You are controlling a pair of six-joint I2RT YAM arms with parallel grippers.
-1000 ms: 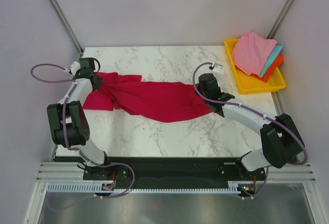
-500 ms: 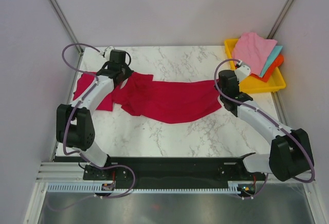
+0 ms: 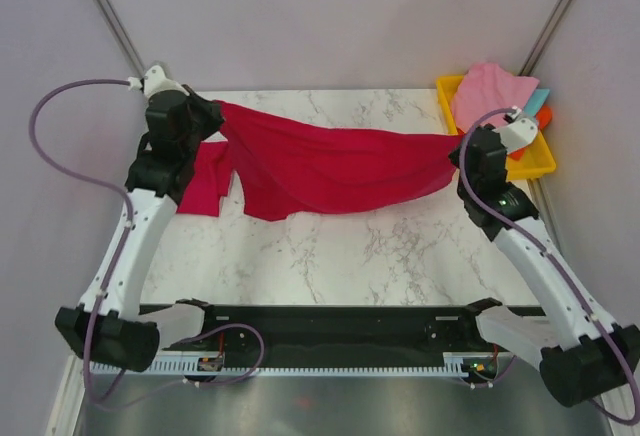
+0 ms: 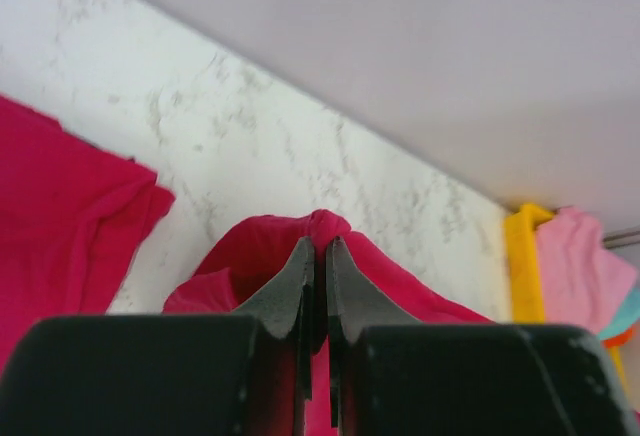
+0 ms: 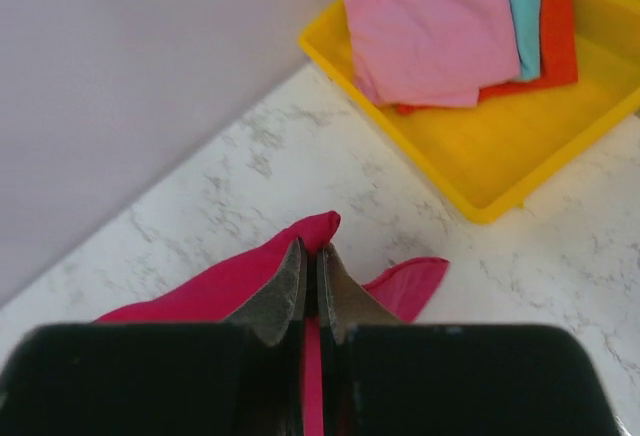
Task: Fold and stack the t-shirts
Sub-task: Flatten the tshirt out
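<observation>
The left gripper [image 4: 320,247] is pinching a bunched edge of a red cloth [image 3: 330,166], its jaws closed tight on the cloth with a small fold poking up between the fingertips. The right gripper [image 5: 312,249] is clamping the opposite end of the same cloth in the same way. Between them the cloth is hanging stretched across the far half of the table [image 3: 400,246]. Its top edge is running nearly taut from one gripper to the other, while its lower part is sagging in folds toward the marble. A second cloth [image 3: 200,181], also red, is lying crumpled on the table beside the left arm. Just beyond the right gripper a yellow tray [image 3: 500,169] is sitting at the far right corner, holding a pink cloth [image 3: 490,91] over turquoise and orange ones.
</observation>
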